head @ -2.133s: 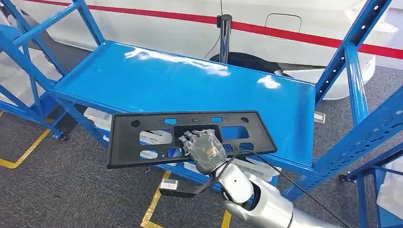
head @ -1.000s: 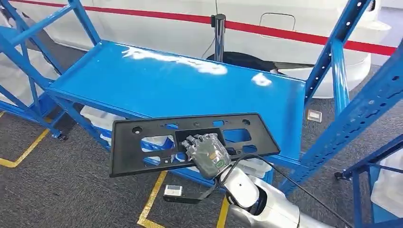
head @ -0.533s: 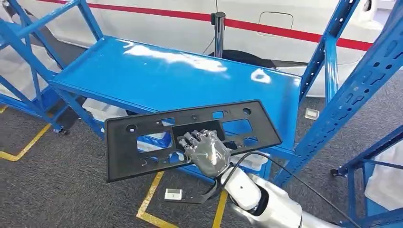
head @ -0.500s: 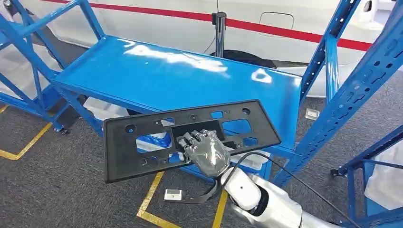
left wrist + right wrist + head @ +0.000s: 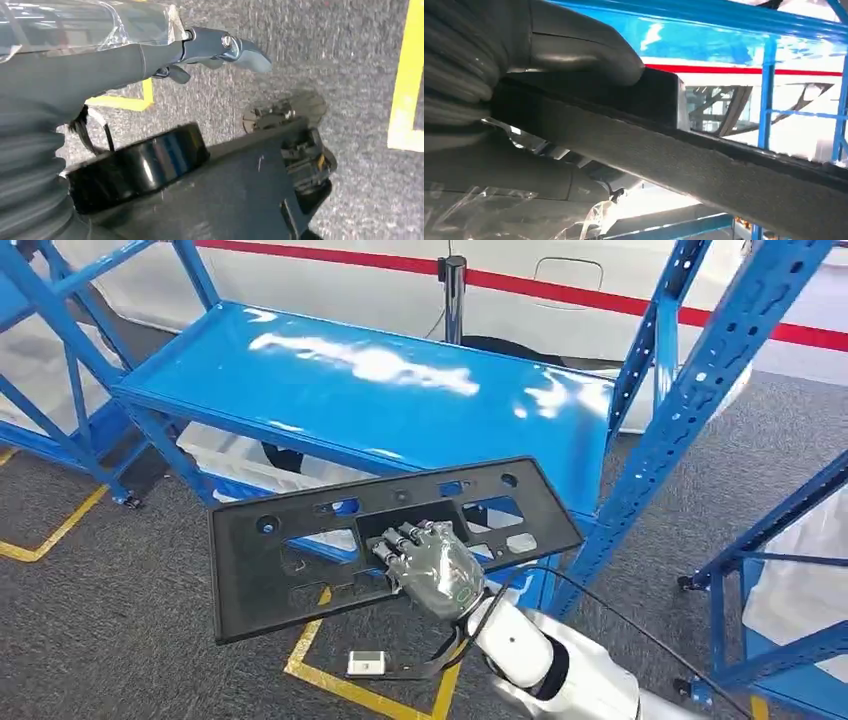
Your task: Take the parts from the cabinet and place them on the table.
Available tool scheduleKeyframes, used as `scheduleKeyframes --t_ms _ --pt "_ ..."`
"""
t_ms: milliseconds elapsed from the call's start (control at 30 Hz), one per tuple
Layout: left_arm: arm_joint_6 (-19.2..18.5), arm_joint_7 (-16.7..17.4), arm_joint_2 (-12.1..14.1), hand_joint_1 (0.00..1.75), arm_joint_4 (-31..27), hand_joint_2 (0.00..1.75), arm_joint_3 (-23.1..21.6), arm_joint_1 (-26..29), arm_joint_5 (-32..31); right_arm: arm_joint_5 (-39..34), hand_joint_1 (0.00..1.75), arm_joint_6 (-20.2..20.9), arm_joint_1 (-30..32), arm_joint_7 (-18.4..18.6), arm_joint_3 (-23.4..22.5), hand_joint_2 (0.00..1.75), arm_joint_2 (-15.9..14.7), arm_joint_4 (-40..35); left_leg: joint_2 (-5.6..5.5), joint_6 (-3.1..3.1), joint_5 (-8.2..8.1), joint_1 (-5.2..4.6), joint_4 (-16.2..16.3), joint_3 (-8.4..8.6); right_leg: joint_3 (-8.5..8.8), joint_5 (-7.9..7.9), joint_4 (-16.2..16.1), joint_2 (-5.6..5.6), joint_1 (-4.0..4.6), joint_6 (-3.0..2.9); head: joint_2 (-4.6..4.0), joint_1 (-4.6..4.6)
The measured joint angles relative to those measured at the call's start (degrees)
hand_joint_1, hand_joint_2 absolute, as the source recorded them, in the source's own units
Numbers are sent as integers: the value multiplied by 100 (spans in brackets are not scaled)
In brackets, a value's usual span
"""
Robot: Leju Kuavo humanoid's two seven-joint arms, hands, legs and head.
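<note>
In front of the blue shelving rack (image 5: 380, 390), just short of its front edge, our right hand (image 5: 432, 565) grips one black plastic mounting panel (image 5: 300, 550) near its middle, fingers curled over the raised central block and into a cutout. In the right wrist view the thick grey thumb (image 5: 574, 45) presses on the panel's upper face while its edge (image 5: 704, 165) runs across the picture, so we read the hold as firm. The panel lies nearly flat, tilted slightly, clear of the rack's top shelf and over the grey carpet (image 5: 120, 620) with its yellow floor tape (image 5: 350, 680).

Our left hand (image 5: 220, 47) hangs toward the floor; its fingers are open with nothing held.

Progress, as we judge it: one part is taken and is in carriage; placing it on the table is not yet done, and no table can be identified here.

Count: one black panel; one hand gripping it. White plastic bins (image 5: 240, 465) lie on the rack's lower shelf; their number cannot be told. Behind the rack stand one chrome post (image 5: 455, 295) and a white car body with a red barrier belt in front of it.
</note>
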Motion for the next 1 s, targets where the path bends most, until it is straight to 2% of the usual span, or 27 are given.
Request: scheduleKeyframes --t_ms 67,100,133,167,200,233,267,300,333,367,400,467,500,533,567,633,667,700,733,767,800,833,867,900,933,1000 --pt "2 9 -2 0 0 175 -4 3 -2 -6 175 -2 -18 -9 0 175 4 -6 -4 -70 -461 33 335 -157 -129 114 1 -6 -9 -97 0 -4" --pt "4 9 -2 0 0 175 -4 -1 -9 -20 175 -2 -20 -11 2 175 7 -13 -4 -107 -920 64 883 -324 -227 190 2 -6 -7 -121 2 -4" --pt "4 9 -2 0 0 175 -4 -7 -20 -33 175 -2 -19 -24 2 175 7 -17 -3 -137 -1212 80 1359 -445 -304 253 7 -6 -2 -125 2 -4" --pt "4 9 -2 0 0 175 -4 -10 -24 -61 175 -2 -17 -26 2 175 7 -17 -3 -149 -1330 92 1686 -505 -368 298 7 -6 -1 -126 2 -4" --pt "7 9 -2 0 0 175 -4 -12 -24 -70 175 -2 -15 -28 2 175 7 -17 -2 -160 -1298 105 1913 -495 -455 359 11 -6 -1 -122 2 -4" --pt "7 9 -2 0 0 175 -4 -14 -24 -72 175 -2 -16 -31 9 175 7 -17 -3 -157 -1097 113 1847 -351 -545 429 13 -5 -1 -113 2 -4" --pt "11 9 -2 0 0 175 -4 -20 -24 -77 175 -4 -16 -31 9 175 7 -17 -3 -144 -900 113 1601 -144 -611 483 14 -3 1 -97 2 -4" --pt "13 9 -2 0 0 175 -5 -29 -24 -85 175 -9 -17 -31 9 175 7 -17 -4 -110 -709 109 1129 190 -675 542 14 1 5 -77 2 -4" --pt "13 9 -2 0 0 175 -7 -43 -24 -90 175 -13 -19 -31 9 175 9 -20 -8 -61 -654 103 581 571 -712 591 14 2 6 -61 2 -4" --pt "18 9 2 0 0 175 -5 -65 -26 -98 175 -17 -19 -31 2 175 13 -30 -16 -9 -806 66 22 949 -744 622 16 0 29 -33 2 -4" --pt "24 -4 2 0 0 175 -4 -86 -26 -109 175 -20 -29 -31 -2 175 13 -35 -17 7 -869 55 -255 1049 -755 669 11 -12 24 4 2 -2" --pt "35 -11 0 0 0 175 -4 -84 -20 -114 175 -35 -35 -33 -2 175 13 -35 -18 50 -838 8 -220 939 -761 747 -22 -34 -11 84 2 -2" --pt "35 -11 0 0 0 175 -4 -68 -11 -114 175 -37 -25 -35 -2 175 13 -35 -30 108 -785 18 -250 927 -757 776 -39 -44 -8 126 2 -4" --pt "39 -7 0 0 0 175 -4 -60 0 -116 175 -44 -22 -35 -2 175 2 -35 -26 147 -696 64 -283 916 -802 717 33 -39 -30 144 2 -2" --pt "42 -7 2 0 0 175 -4 -64 0 -118 175 -46 -23 -35 -2 175 0 -37 -53 194 -643 58 -281 891 -920 453 275 -23 -23 152 2 0" --pt "48 -7 0 0 2 175 -4 -66 2 -118 175 -46 -9 -35 -2 175 -2 -35 -72 227 -539 53 -273 762 -1297 -178 1300 -19 -26 184 2 0" --pt "48 -7 0 0 2 175 -4 -59 9 -118 175 -46 7 -35 -2 175 -2 -35 -91 223 -498 50 -265 706 -1445 -375 1754 -15 -25 199 2 0" --pt "42 -7 0 0 2 175 -4 -42 15 -120 175 -46 30 -35 0 175 -2 -35 -119 213 -460 49 -259 656 -1483 -444 1997 -14 -27 210 2 0" --pt "42 -7 0 0 2 175 -4 -30 29 -120 175 -46 47 -35 2 175 -2 -35 -152 199 -436 54 -254 626 -1363 -380 1896 -12 -27 212 2 0" --pt "42 -7 0 0 2 175 -4 -22 37 -120 175 -46 50 -35 2 175 -2 -35 -186 182 -419 59 -242 603 -1107 -219 1540 -7 -28 208 2 0" --pt "42 -7 0 0 2 175 -4 -20 37 -120 175 -48 47 -35 2 175 -2 -35 -234 169 -412 65 -218 589 -728 11 965 18 -33 199 2 0" --pt "42 -7 0 0 0 175 -4 -25 39 -120 175 -50 40 -35 0 175 -2 -35 -273 158 -416 69 -169 571 -340 229 319 168 -52 189 2 0" --pt "41 -11 0 0 2 175 -4 -35 39 -120 175 -50 39 -35 0 175 -4 -35 -295 132 -423 58 -134 511 -184 142 34 470 -77 162 2 -2" --pt "42 -11 -4 0 2 175 -4 -58 39 -120 175 -55 45 -35 0 175 9 -37 -345 93 -414 35 -60 439 -221 172 6 422 -78 138 2 -4" --pt "42 -13 -4 0 2 175 -4 -71 39 -120 175 -57 45 -35 0 175 7 -37 -377 51 -389 64 -65 401 -250 176 32 373 -57 129 2 -2" --pt "41 -13 -2 0 2 175 -4 -52 40 -120 175 -59 44 -35 0 175 7 -37 -483 -28 -341 84 -77 356 -272 206 32 273 -30 70 2 -2"
